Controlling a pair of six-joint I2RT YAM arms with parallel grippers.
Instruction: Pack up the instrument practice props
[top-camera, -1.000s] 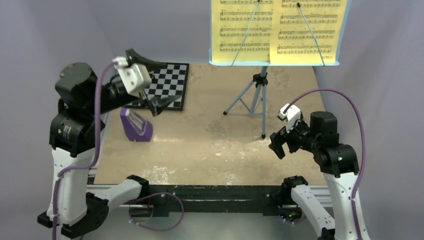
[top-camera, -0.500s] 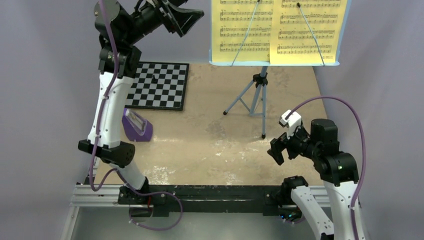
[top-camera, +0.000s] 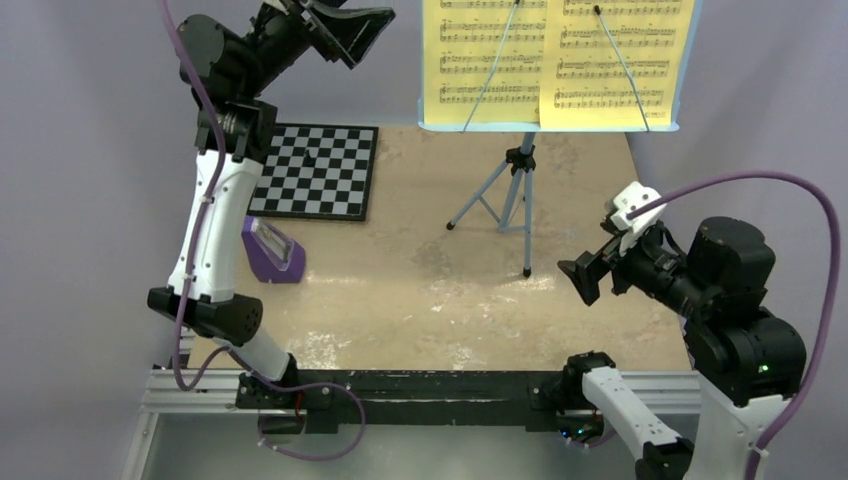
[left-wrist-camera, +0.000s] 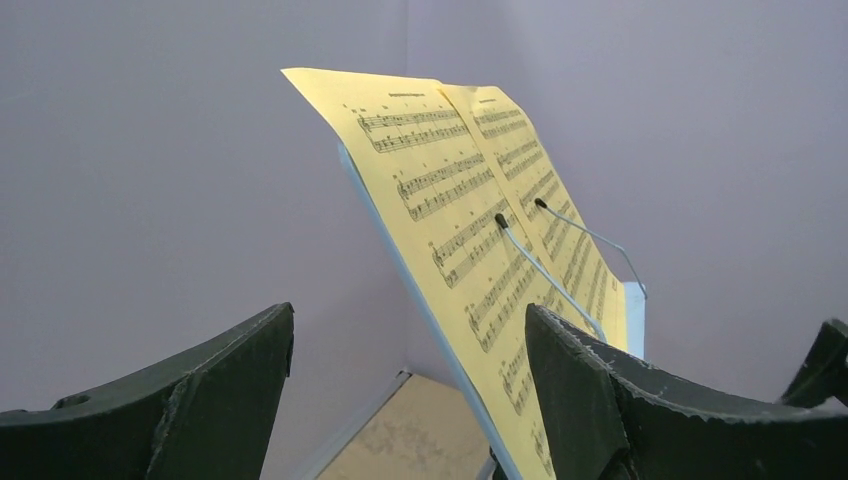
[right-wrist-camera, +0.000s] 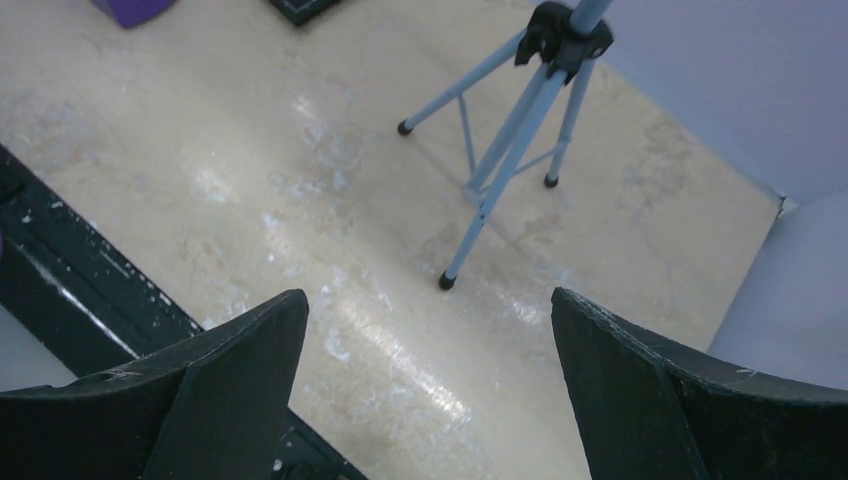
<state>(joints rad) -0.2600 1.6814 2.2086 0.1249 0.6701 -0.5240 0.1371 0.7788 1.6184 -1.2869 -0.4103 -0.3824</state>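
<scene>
Two yellow sheets of printed music (top-camera: 555, 60) rest on the light blue music stand's tray (top-camera: 548, 127), held by two wire clips. The stand's tripod (top-camera: 515, 190) is planted at the table's back centre. My left gripper (top-camera: 368, 38) is raised high and open, just left of the sheets' left edge and touching nothing. In the left wrist view the sheets stand at a slant beyond the open left gripper (left-wrist-camera: 410, 400). The purple metronome (top-camera: 270, 250) sits on the table under the left arm. My right gripper (top-camera: 583, 280) hangs open and empty right of the tripod's front foot (right-wrist-camera: 445, 282).
A black-and-white checkerboard (top-camera: 318, 170) lies flat at the back left, behind the metronome. Purple-grey walls close in the table at the back and on both sides. A black rail (top-camera: 420, 385) runs along the near edge between the arm bases.
The left arm swung up from over the checkerboard to the height of the sheet's left edge. The right arm lifted. The left gripper closed briefly and reopened; the right stayed open.
</scene>
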